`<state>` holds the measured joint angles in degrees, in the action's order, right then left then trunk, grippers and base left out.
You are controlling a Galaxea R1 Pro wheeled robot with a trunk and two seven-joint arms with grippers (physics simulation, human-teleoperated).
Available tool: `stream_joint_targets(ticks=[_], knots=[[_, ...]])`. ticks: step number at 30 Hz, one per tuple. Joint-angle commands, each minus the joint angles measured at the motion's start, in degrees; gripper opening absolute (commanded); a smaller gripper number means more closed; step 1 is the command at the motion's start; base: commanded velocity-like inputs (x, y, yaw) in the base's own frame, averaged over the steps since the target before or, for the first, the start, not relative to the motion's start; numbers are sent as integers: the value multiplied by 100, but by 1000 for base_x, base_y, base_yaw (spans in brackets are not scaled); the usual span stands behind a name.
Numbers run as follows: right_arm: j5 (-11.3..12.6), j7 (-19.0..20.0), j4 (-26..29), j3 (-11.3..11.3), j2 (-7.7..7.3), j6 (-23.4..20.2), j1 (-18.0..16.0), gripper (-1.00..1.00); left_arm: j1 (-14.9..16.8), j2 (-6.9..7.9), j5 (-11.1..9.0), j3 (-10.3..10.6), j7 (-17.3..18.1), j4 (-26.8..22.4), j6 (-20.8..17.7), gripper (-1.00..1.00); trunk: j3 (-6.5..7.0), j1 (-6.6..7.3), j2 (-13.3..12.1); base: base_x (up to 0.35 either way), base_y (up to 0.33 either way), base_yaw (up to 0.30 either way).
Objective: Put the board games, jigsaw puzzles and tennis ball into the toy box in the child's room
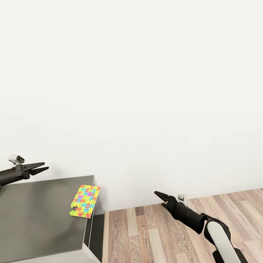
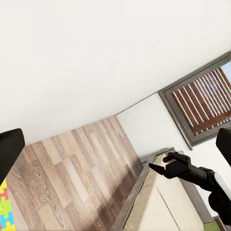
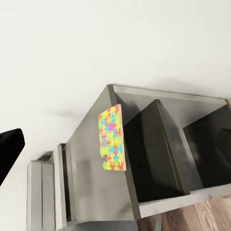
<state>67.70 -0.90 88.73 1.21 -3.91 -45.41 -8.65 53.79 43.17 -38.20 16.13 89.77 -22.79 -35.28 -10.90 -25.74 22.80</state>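
Note:
One jigsaw puzzle (image 1: 85, 201), a thin square of yellow, green, pink and blue pieces, lies flat on the dark grey cabinet (image 1: 36, 219), its edge overhanging the cabinet's right side. In the right wrist view the puzzle (image 3: 110, 139) sits above open shelf bays. My left gripper (image 1: 45, 166) hovers open above the cabinet's far left, well left of the puzzle. Out over the wood floor, my right gripper (image 1: 159, 198) is open and empty, right of the puzzle. A beige bed (image 2: 168, 211) with a grey frame edge shows behind the right gripper (image 2: 159, 162). The board games, tennis ball, toy box and table are out of view.
A plain white wall (image 1: 131, 91) stands close behind the cabinet. Wood plank floor (image 1: 153, 233) runs to the cabinet's right. The cabinet's side holds open dark shelf bays (image 3: 159, 154). A window with brown slats (image 2: 202, 103) is in the wall beyond the bed.

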Motion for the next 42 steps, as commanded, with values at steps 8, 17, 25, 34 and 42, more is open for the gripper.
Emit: stream_joint_targets(ticks=[8, 17, 25, 34, 42], knots=[[15, 1, 4, 8, 5, -37, -4, 100, 9, 15, -39, 45, 23, 3, -68, 100, 65, -4, 12, 0, 0, 0], [22, 2, 0, 11, 4, -44, -5, 100, 9, 14, -49, 48, 23, 3, -75, 100, 151, -4, 12, 0, 0, 0], [24, 9, 3, 5, 5, -52, -5, 100, 9, 13, -32, 48, 23, 8, -83, 100, 227, -4, 12, 0, 0, 0], [19, 11, 6, 8, 0, -56, -5, 100, 9, 2, -30, 48, 23, 11, -84, 100, 295, -26, 52, 0, 0, 0], [15, 11, 19, 3, 3, -50, -5, 100, 9, -3, -35, 48, 23, 9, -84, 100, 228, -202, 373, 0, 0, 0]])
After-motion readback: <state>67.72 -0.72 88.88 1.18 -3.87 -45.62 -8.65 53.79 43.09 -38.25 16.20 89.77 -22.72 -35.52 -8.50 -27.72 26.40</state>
